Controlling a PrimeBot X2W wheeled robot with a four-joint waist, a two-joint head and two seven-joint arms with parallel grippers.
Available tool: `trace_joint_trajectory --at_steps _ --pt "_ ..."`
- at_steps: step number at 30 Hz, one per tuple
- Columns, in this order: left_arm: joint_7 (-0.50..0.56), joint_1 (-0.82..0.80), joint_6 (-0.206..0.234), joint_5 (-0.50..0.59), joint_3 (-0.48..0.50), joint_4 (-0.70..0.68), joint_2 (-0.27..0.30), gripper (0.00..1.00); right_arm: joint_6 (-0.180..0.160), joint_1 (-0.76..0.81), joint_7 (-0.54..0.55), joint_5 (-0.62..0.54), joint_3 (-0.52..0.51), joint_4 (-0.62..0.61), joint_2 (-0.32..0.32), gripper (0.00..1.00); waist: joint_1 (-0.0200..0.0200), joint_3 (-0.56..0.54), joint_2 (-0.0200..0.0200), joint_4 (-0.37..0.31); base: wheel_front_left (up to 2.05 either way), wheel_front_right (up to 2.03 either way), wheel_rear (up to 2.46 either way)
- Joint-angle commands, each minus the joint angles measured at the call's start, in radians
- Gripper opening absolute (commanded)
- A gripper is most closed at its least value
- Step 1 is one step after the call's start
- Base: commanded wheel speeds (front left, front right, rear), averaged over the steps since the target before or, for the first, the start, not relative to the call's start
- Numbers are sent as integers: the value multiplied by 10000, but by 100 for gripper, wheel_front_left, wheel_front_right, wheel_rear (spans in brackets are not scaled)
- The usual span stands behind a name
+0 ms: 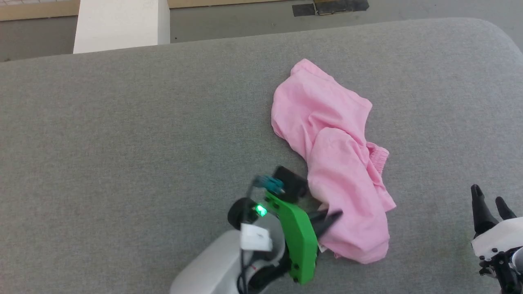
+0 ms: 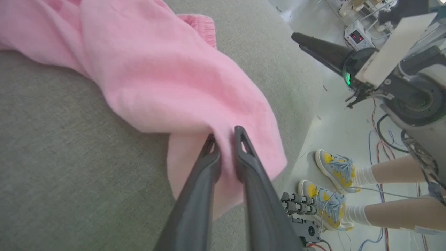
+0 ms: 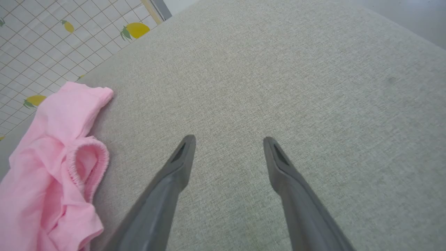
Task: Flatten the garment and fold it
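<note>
The pink shorts (image 1: 335,163) are lying in a crumpled heap on the grey cushioned surface (image 1: 122,143), a little right of the middle. By my reckoning the job is only just getting going: nothing is spread flat and no fold is showing. One part of the cloth is twisting over another, and the gathered waistband (image 1: 378,157) is poking out along the right edge of the pile, partly tucked under loose cloth.

The left gripper (image 1: 329,216) is reaching in from the near side and pinching the near lower edge of the shorts. In the left wrist view its two dark fingers are sitting almost together with a fold of pink cloth squeezed between them. That is looking to me like the start of pulling the cloth out flat.

The right gripper (image 1: 488,196) is hovering over the near right side of the surface, well apart from the shorts, which are lying off to its left. Its fingers are standing wide apart, holding nothing, with bare grey fabric beneath.

What is remaining, as I'm judging it: drawing out the legs and waistband, smoothing the lot, then folding.
</note>
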Motion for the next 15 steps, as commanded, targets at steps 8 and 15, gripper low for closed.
trace_joint_trajectory --at_steps 8,15 --pt "-1873 45 1196 -1238 2736 -200 124 0 -13 136 49 -48 273 -174 6 100 0 -312 -1 667 0 0 0" --pt "-2925 1399 2905 -1818 5089 948 1012 0 -13 169 275 -131 522 -341 6 100 0 -618 -1 1292 0 0 0"
